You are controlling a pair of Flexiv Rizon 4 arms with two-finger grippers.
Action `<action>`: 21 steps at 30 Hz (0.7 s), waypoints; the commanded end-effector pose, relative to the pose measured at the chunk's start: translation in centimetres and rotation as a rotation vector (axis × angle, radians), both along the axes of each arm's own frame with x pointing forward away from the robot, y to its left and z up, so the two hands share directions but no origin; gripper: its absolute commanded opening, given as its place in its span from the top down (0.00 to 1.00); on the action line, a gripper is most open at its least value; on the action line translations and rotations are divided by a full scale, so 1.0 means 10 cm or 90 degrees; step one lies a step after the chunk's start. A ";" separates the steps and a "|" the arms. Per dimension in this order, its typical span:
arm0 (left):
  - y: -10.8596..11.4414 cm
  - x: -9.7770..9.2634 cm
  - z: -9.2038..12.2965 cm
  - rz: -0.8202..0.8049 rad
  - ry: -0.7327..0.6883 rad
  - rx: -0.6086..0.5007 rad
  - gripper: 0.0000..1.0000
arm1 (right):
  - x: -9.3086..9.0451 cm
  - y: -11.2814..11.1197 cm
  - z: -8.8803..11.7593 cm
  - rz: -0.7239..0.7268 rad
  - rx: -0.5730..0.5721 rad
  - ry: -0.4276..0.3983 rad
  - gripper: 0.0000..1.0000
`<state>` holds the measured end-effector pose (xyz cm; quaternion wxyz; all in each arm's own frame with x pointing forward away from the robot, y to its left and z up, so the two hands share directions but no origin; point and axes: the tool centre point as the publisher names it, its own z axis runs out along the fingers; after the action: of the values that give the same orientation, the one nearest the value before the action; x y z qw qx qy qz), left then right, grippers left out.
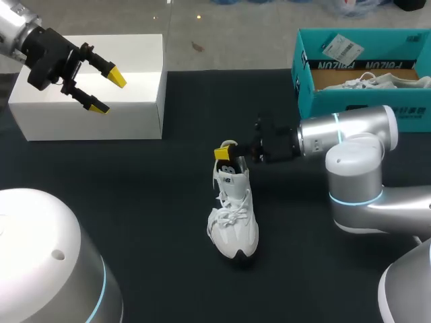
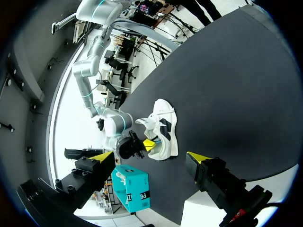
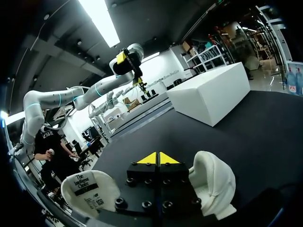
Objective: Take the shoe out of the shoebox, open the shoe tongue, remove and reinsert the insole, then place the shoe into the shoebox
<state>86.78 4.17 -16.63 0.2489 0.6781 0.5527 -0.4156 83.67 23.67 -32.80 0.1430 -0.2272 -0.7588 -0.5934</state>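
While the shoe point(image 1: 234, 215) is lying on the desk point(image 1: 135, 202) outside the shoebox point(image 1: 350, 101), the right gripper point(image 1: 224, 153), fingers point(image 3: 148, 159) clenched, is sitting in its opening, the left gripper point(image 1: 108, 92) is hovering released, and insole work is likely remaining.

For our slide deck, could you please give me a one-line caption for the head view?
Right hand shut at the collar of the white shoe; left hand open above the white box.
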 end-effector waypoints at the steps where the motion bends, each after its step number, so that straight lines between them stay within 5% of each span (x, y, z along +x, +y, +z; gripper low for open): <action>1: 0.00 0.01 0.01 -0.001 0.000 0.002 0.00 | 0.06 0.06 -0.07 0.000 -0.005 -0.003 1.00; 4: 0.00 0.01 0.01 -0.001 0.000 0.002 0.00 | 0.06 0.05 -0.08 -0.002 -0.012 -0.015 0.96; 7: 0.00 0.01 0.01 -0.001 0.000 0.002 0.00 | 0.04 0.05 -0.04 0.002 -0.013 -0.035 0.69; 10: 0.00 0.01 0.01 -0.001 0.000 0.002 0.00 | 0.03 0.06 0.00 0.006 -0.012 -0.046 0.58; 21: 0.00 0.01 0.01 -0.001 0.000 0.002 0.00 | 0.04 0.22 0.23 0.035 -0.007 -0.087 0.52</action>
<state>86.78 4.17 -16.63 0.2489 0.6781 0.5527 -0.4156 83.77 25.23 -30.87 0.1045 -0.1672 -0.7738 -0.6020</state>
